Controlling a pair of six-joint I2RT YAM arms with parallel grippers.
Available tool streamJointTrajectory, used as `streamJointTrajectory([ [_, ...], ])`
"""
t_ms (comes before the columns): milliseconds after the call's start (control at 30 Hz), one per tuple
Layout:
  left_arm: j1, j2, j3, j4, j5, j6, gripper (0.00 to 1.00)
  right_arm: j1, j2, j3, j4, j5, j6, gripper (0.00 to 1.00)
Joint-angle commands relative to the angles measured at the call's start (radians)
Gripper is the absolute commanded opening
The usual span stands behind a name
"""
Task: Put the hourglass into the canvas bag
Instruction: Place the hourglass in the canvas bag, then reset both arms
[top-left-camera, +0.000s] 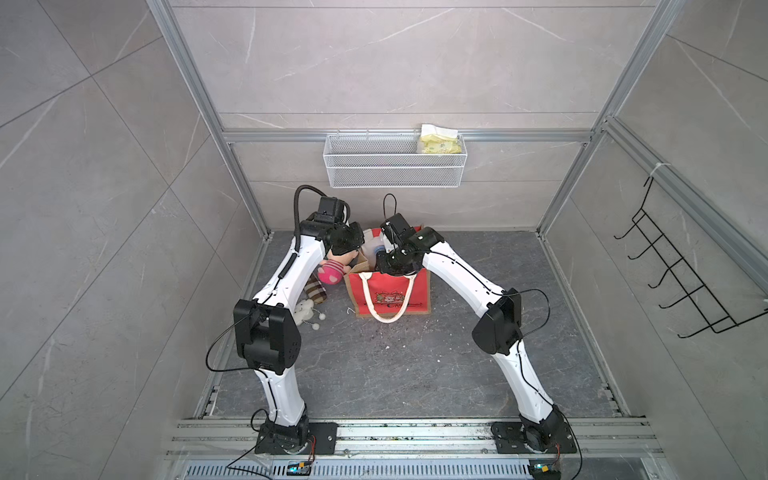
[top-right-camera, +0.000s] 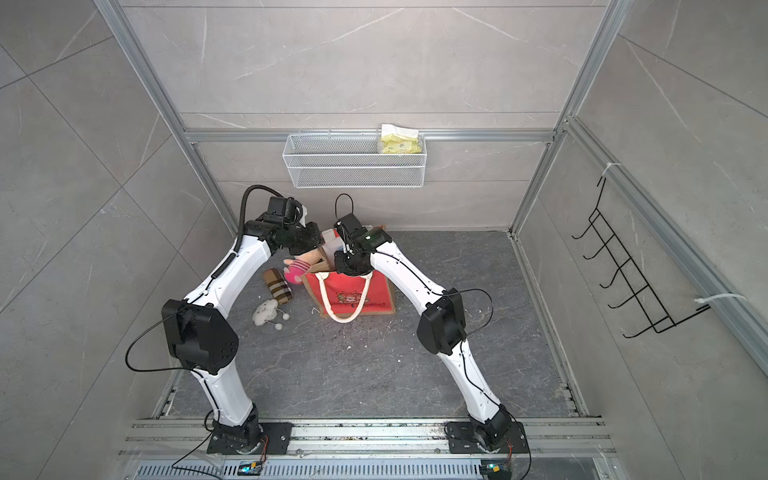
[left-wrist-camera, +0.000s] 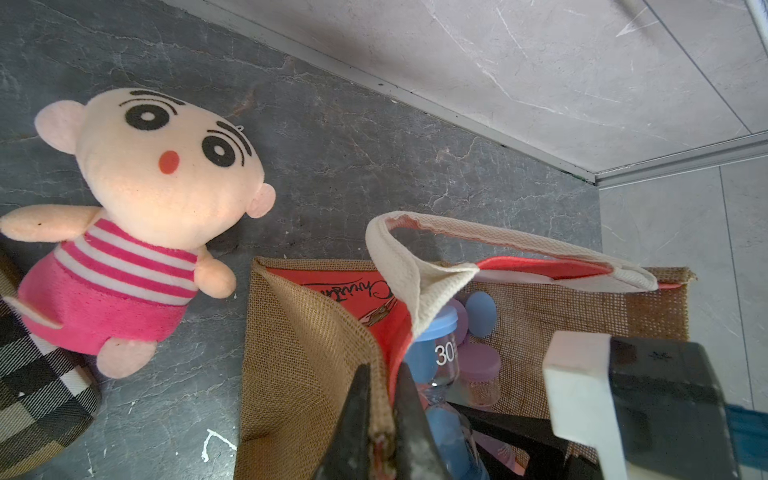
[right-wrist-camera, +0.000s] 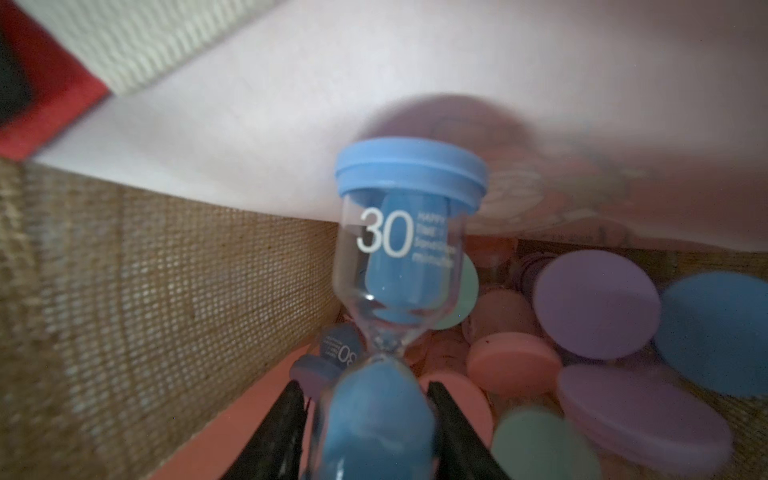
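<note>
**Left claw** (left-wrist-camera: 382, 386): your jaws are pressed together on the burlap rim of the bag (left-wrist-camera: 299, 353). The cloth edge runs up between the two fingers.

**Right claw** (right-wrist-camera: 365, 415): it is down inside the bag's mouth, clamped on the hourglass (right-wrist-camera: 399, 249) at its near bulb. You have one black finger (right-wrist-camera: 284, 424) on each side.

**Hourglass**: clear glass, blue caps, blue sand, a white "30" on the far bulb. It juts out ahead of your right claw, inside the bag, with its far cap near the white lining. From your left claw it shows just past the pinched rim, under a handle.

**Bag**: red front, burlap sides, white handles, upright on the surface (top-left-camera: 395, 365). One handle hangs down the red front. The other arches over the mouth just beyond your left claw.

**Other hourglasses** (right-wrist-camera: 596, 303): purple, pink, green and blue caps, heaped in the bag beside your right claw. You cannot tell whether the held one touches them.

**Doll** (left-wrist-camera: 137, 208): pink striped shirt, lying on the surface beside your left claw, outside the bag.

**Pouch** (left-wrist-camera: 37, 395): plaid, beyond the doll from your left claw.

**White plush** (top-right-camera: 266, 311): on the surface, past the pouch.

**Basket** (top-left-camera: 395, 170): white wire, on the back wall above both claws. A yellow pack (top-left-camera: 440, 143) sits at the end nearer your right claw.

**Rack** (top-left-camera: 681, 266): black wire hooks on the side wall, well apart from your right claw.
</note>
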Motion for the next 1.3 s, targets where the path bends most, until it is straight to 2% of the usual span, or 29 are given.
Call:
streamJointTrajectory([
  [0, -0.003, -0.022, 0.025, 0.035, 0.012, -0.001, 0.00, 0.008, 0.022, 0.018, -0.037, 0.048, -0.031, 0.46],
  [367, -0.004, -0.029, 0.028, 0.027, -0.014, -0.008, 0.00, 0.005, -0.089, 0.008, -0.045, 0.098, -0.050, 0.77],
  [467, -0.004, -0.036, 0.030, 0.020, -0.038, -0.015, 0.10, 0.004, -0.163, -0.030, -0.032, 0.117, -0.053, 0.83],
  [733, 0.002, -0.081, 0.071, -0.026, -0.089, -0.002, 0.70, -0.012, -0.451, -0.197, 0.039, 0.203, -0.064, 0.99],
  [833, 0.010, -0.142, 0.066, -0.040, -0.124, 0.002, 0.91, -0.044, -0.584, -0.302, 0.076, 0.266, -0.065, 0.99],
  [900, 0.015, -0.205, 0.034, -0.048, -0.177, 0.010, 1.00, -0.073, -0.670, -0.383, 0.084, 0.349, -0.065, 0.99],
  [1033, 0.026, -0.400, -0.132, -0.024, -0.345, 0.029, 1.00, -0.157, -0.853, -0.600, 0.129, 0.536, -0.064, 0.99],
  [1133, 0.039, -0.573, -0.326, -0.011, -0.548, 0.046, 1.00, -0.247, -0.988, -0.839, 0.193, 0.707, -0.050, 0.99],
  [1267, 0.064, -0.727, -0.637, 0.024, -0.868, 0.060, 1.00, -0.365, -1.087, -1.229, 0.409, 0.827, -0.012, 0.99],
])
